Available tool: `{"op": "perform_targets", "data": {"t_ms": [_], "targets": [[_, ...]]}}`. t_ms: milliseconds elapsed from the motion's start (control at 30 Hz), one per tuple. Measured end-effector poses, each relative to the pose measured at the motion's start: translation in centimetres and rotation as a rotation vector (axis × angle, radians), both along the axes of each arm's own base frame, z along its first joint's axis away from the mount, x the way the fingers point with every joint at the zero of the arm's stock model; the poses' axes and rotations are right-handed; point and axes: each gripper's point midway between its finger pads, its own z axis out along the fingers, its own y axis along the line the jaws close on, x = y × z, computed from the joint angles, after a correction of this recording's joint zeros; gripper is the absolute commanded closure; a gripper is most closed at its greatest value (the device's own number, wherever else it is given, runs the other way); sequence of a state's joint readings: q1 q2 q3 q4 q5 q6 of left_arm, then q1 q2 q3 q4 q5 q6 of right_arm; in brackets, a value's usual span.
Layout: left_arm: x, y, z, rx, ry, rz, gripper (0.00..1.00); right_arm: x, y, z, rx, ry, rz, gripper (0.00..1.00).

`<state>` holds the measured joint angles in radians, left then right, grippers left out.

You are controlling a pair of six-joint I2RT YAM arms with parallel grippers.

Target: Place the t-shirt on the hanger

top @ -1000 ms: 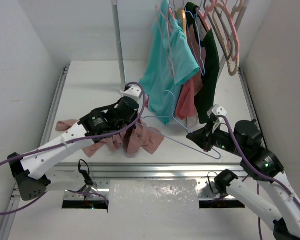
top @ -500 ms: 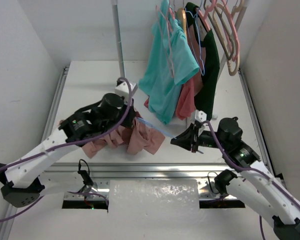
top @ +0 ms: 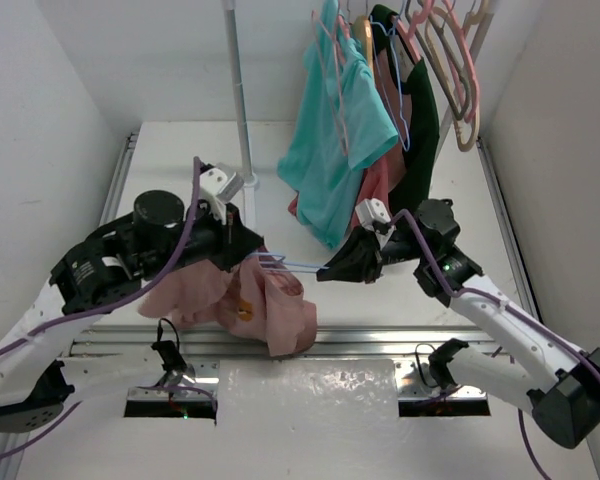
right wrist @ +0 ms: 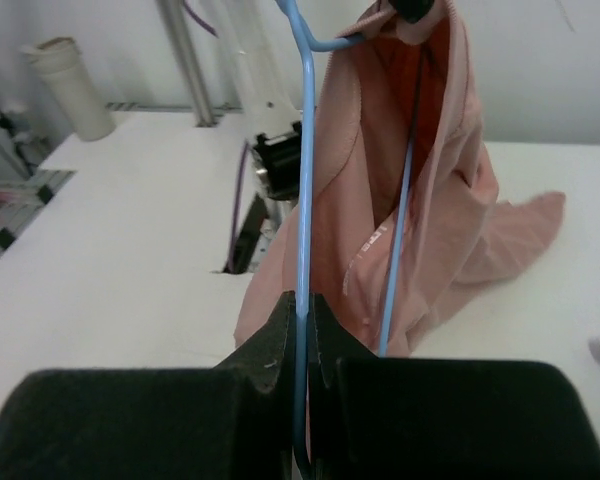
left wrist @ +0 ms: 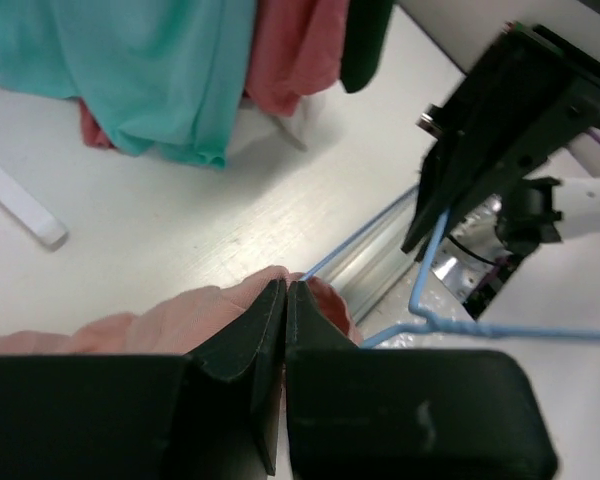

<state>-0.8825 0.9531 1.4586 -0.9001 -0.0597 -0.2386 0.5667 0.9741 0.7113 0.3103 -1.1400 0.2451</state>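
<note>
The dusty pink t-shirt [top: 248,305] hangs off the table, bunched, with my left gripper [top: 252,256] shut on its upper edge. In the left wrist view the closed fingertips [left wrist: 277,296] pinch pink t-shirt fabric [left wrist: 170,318]. The pale blue wire hanger [top: 296,266] spans the gap between both grippers. My right gripper [top: 330,272] is shut on the hanger's wire [right wrist: 303,180]. In the right wrist view one side wire runs into the t-shirt [right wrist: 450,210] through its opening, and its hook end sits at the top by the left gripper.
A rack pole [top: 240,100] stands at the back. A teal t-shirt [top: 335,140], a coral garment [top: 372,205], a dark green garment [top: 418,150] and pink and tan hangers [top: 458,60] hang at the back right. A metal rail [top: 360,338] edges the table's front.
My left gripper lifted the t-shirt off the table and pulled back to the left. My right gripper swung the hanger left, its far end already at the t-shirt.
</note>
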Motion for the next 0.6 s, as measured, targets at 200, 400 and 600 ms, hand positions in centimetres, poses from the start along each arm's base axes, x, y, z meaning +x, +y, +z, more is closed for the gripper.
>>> {"op": "perform_targets", "data": {"t_ms": [200,400,600], "targets": [[-2.1,-1.4,1.0,-0.018,0.017,-0.154,1.0,-0.2,1.0,2.4,0.017,0.007,0.161,1.0],[0.2,-4.1,3.2,0.012,-0.001,-0.172,1.0,-0.1,1.3,2.6,0.033,0.048,0.21,1.0],[3.7,-6.4,0.9,0.094,0.039,-0.11,1.0,-1.4,0.4,-0.4,0.076,0.127,0.142,1.0]]}}
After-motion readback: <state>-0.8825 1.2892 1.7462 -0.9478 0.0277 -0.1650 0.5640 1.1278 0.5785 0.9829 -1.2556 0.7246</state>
